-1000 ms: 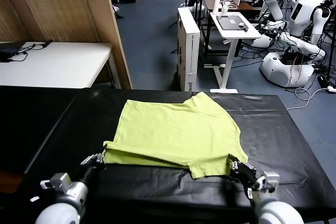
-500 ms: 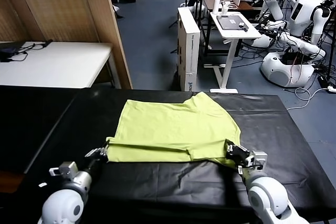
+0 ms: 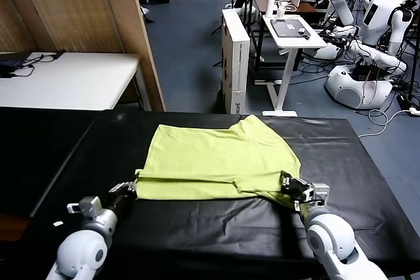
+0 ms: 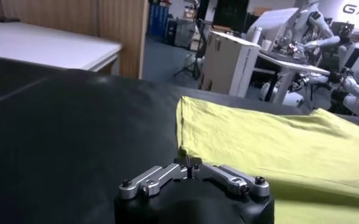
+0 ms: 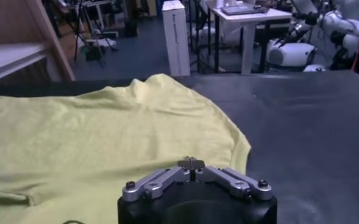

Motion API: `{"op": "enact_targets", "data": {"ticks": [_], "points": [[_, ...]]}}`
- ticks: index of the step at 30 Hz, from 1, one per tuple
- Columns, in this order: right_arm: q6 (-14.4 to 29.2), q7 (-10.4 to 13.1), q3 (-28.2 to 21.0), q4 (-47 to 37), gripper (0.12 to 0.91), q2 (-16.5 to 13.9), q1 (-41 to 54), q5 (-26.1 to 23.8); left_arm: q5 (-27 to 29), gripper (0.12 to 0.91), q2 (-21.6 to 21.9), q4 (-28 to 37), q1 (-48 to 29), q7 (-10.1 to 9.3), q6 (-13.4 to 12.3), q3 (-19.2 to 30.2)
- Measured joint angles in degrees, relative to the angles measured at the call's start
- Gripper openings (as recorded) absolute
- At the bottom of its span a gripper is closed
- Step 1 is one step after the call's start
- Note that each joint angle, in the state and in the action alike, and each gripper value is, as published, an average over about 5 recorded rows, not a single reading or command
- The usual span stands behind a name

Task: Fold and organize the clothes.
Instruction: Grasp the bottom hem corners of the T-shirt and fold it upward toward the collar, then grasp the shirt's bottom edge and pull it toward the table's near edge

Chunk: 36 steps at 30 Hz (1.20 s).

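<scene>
Lime T-shirt [image 3: 220, 162] folded | black table [image 3: 354, 155] | no containers

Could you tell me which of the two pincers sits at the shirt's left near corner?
The left pincer, pinching the T-shirt corner; the right pincer holds the opposite one.

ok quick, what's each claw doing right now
Left claw: closed on the T-shirt at its near left corner.
Right claw: pinching the shirt's near right edge.
</scene>
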Motion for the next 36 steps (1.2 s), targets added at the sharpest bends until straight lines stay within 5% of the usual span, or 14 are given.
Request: {"op": "enact_targets", "data": {"ticks": [3,8,14,31,36], "points": [[-0.52,-0.55,1.0,1.5,0.502,-0.93,-1.58,-0.01,-0.13,0.255,-0.26,-0.53,0.43,-0.11,0.2,-0.39],[-0.95,-1.36,3.12,5.17,0.803,-3.05,-5.75,-0.11,1.04,0.567,-0.95,-1.54,1.79,-0.14,0.34,-0.91],[-0.71,-3.32,6.15,9.76,0.905,-5.4,-12.99,-1.16,2.62,0.875,-2.42,-3.08,4.13,-0.14,0.38,-2.27],[-0.12,-4.47,7.75,10.81,0.898,-7.39,-18.66,-1.94,5.05,0.907,-5.74,-4.81,8.6,0.39,0.0,-3.02],[-0.11,-4.44,7.63,10.55,0.8,-7.46,-18.7,-2.03,4.89,0.905,-5.79,-4.3,8.86,0.4,-0.08,-3.09]]}}
